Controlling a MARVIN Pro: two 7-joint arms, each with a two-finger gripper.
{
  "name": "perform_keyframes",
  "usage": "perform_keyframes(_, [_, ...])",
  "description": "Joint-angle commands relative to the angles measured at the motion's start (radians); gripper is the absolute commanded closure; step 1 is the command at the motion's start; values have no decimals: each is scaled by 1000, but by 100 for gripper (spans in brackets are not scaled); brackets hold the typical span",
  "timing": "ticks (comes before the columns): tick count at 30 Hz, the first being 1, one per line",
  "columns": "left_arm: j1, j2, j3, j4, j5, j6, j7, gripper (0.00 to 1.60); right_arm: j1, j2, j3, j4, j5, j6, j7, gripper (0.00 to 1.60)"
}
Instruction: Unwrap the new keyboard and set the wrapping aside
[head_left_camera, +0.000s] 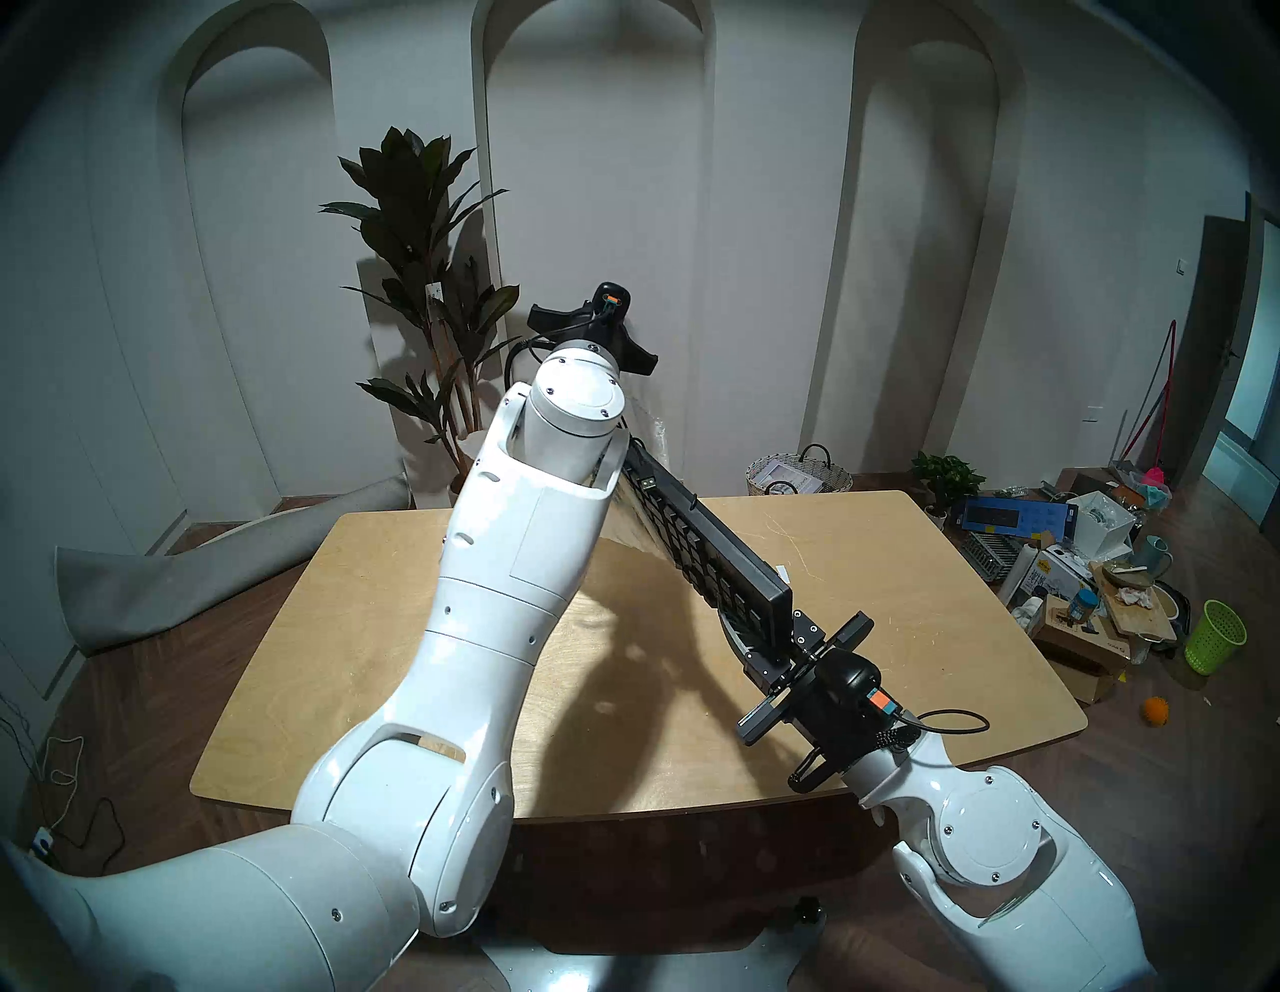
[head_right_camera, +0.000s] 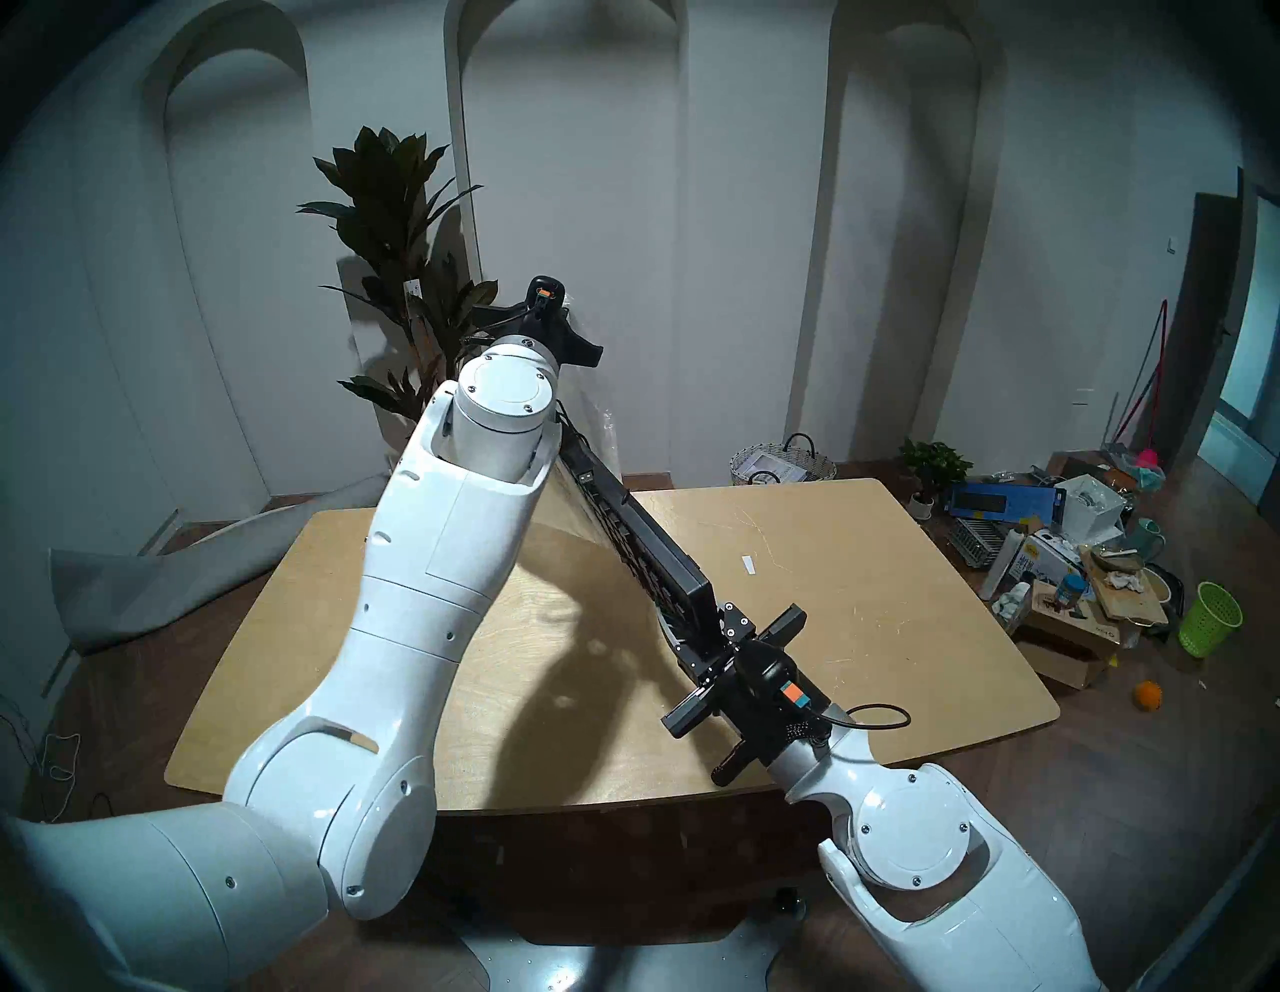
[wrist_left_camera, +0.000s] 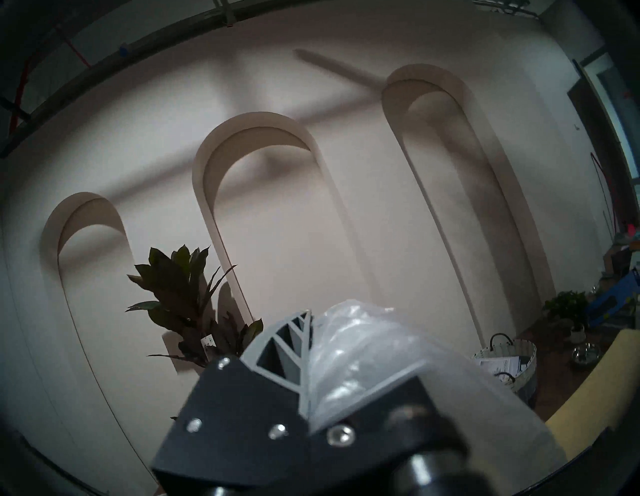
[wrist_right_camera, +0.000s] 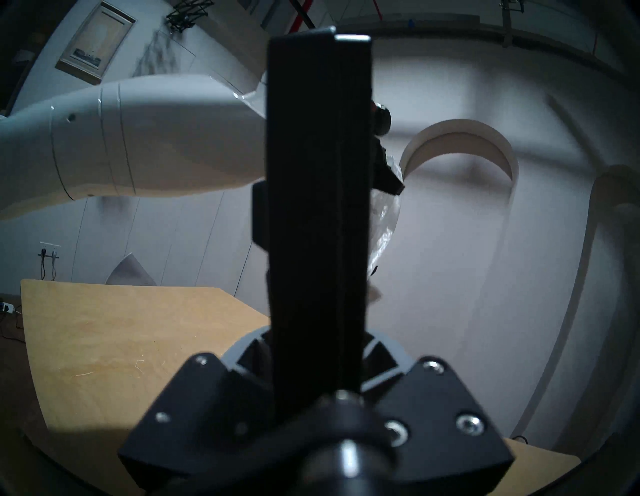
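Keyboard (head_left_camera: 706, 547) clamped in right gripper, tilted edge-up above table (head_left_camera: 900, 623).

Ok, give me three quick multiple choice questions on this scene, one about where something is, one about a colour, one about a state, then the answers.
1. Where is the keyboard?
A. Flat on the table
B. Held up above the table
C. On the floor

2. What colour is the waste basket on the floor at the right?
A. Green
B. Red
C. White

3. What is the left gripper doing?
A. Open, holding nothing
B. Shut on the keyboard
C. Shut on the wrapping

Answers:
1 B, the right gripper clamps its near end and it slants up, clear of the tabletop.
2 A, it is bright lime green.
3 C, the left wrist view shows crinkled clear plastic pinched between its fingers.
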Motion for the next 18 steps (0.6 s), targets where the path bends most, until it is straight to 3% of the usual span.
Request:
perform_keyframes(1, [-105, 91, 7, 32, 46, -19, -76, 160, -39, 46, 41, -109, 18, -52, 26, 160])
perform_keyframes(3, [-145, 112, 13, 69, 56, -18, -103, 160, -51, 56, 59, -120, 23, -54, 29, 160])
perform_keyframes(4, [-99, 116, 7, 43, 65, -30, -106, 160, -53, 58, 66, -117, 25, -56, 31, 160])
perform_keyframes(5, [-139, 126, 12, 76, 68, -25, -121, 160, -59, 63, 75, -128, 27, -55, 32, 160])
perform_keyframes(11, [-150, 163, 18, 113, 102, -48, -172, 160, -81, 82, 135, -151, 47, -61, 40, 160])
perform_keyframes(18, [-216, 203, 48, 208, 150, -77, -230, 160, -117, 101, 212, -184, 83, -70, 65, 160])
